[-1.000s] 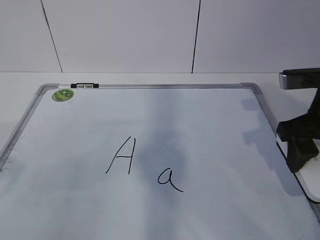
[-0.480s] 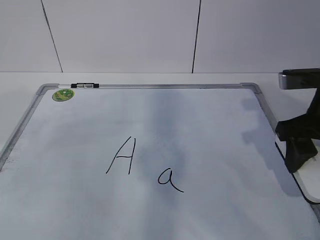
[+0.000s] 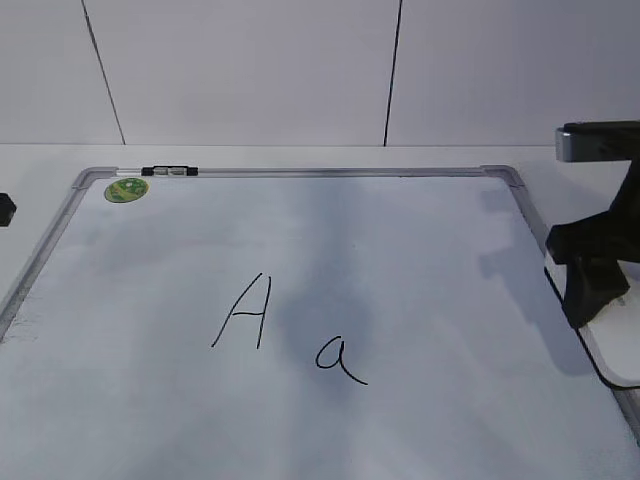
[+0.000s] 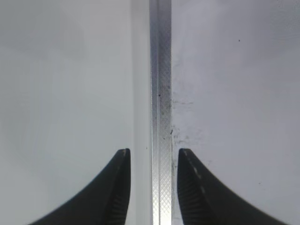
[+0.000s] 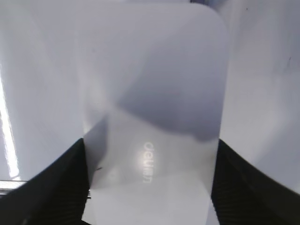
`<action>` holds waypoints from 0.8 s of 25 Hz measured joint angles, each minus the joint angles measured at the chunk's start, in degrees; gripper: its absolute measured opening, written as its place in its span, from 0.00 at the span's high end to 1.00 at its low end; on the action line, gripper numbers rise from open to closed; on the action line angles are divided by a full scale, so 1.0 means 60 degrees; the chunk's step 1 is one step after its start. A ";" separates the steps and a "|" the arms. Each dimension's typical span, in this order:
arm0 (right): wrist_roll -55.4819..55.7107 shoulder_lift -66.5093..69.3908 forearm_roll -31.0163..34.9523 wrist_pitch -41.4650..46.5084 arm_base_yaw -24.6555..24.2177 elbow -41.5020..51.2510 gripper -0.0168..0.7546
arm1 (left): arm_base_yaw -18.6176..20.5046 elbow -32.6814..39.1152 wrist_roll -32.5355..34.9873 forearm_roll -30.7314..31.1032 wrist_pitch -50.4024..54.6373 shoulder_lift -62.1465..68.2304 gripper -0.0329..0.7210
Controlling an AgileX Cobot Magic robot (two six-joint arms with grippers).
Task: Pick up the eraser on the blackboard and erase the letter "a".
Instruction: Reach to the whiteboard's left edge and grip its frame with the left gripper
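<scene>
Exterior view: large white dry-erase blackboard with grey metal frame (image 3: 300, 172) on white worktop (image 3: 40, 160), round green sticker (image 3: 126, 189) at far left corner, capital "A" (image 3: 243, 312) beside handwritten black letter "a" (image 3: 340, 358), nothing over either. Left wrist view: left pincer (image 4: 153, 185), black, fingers apart, empty, straddling frame rail. Right wrist view: right pincer (image 5: 150, 183) clamped on white oblong plastic eraser (image 5: 152, 93) at board's right edge.

Bare board (image 3: 420, 260) lies open from the right tool (image 3: 596, 290) toward the small "a" (image 3: 340, 360) at 8 o'clock; only the capital "A" (image 3: 243, 312) stands beyond.
</scene>
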 joint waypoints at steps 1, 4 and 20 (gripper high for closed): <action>0.0000 0.0000 0.0000 0.0000 0.0000 -0.0047 0.25 | 0.0000 -0.0015 0.0000 0.0020 -0.0063 0.0113 0.62; 0.0000 0.0000 0.0022 0.0000 0.0000 -0.0124 0.25 | 0.0000 -0.0038 0.0000 0.0042 -0.0238 0.0484 0.62; -0.0017 0.0200 0.0029 0.0000 0.0580 -0.0124 0.25 | 0.0000 -0.0059 0.0000 0.0042 -0.0846 0.1758 0.62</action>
